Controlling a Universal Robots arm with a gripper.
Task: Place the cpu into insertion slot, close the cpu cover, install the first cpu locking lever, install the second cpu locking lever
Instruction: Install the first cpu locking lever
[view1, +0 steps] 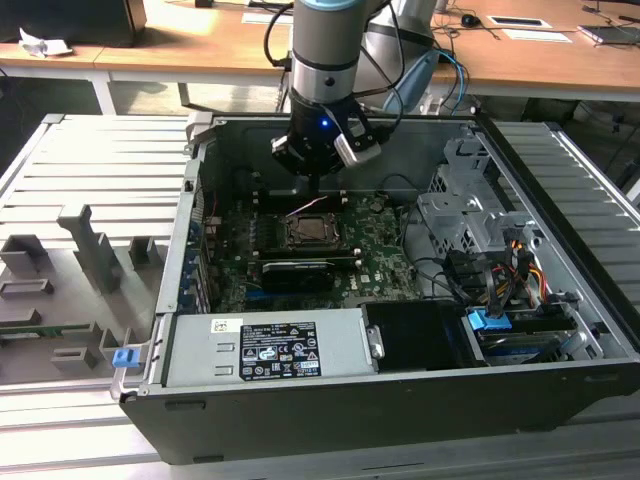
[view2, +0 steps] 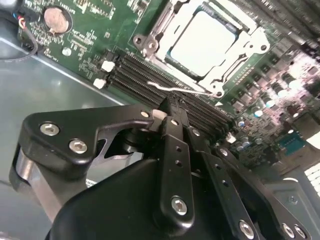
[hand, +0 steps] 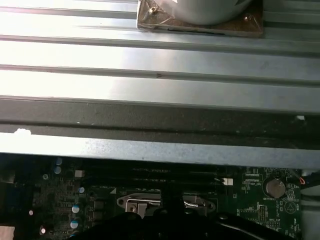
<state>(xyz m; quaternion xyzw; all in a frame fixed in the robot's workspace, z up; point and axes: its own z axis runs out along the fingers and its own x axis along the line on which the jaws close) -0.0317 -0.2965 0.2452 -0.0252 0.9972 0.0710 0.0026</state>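
The cpu (view2: 202, 42) sits in the insertion slot (view1: 292, 238) with the cpu cover (view2: 146, 44) down around it, while the tool (view2: 172, 107), fingers closed on nothing, hangs just beside that slot over the memory slots (view2: 135, 71).

Almost no print can be read anywhere. A large black label (view1: 265, 350) with white print and symbols lies on top of the power supply (view1: 340, 340), at the case's (view1: 400, 420) front edge in the exterior view; its lettering is too small to make out. A smaller white sticker (view1: 228, 325) sits at that label's corner, equally illegible. White markings (view2: 85, 37) dot the green motherboard (view2: 75, 55) in both wrist views, none legible but "BATTERY" by the coin cell in the first. The cpu (view2: 202, 42) face is glared white.
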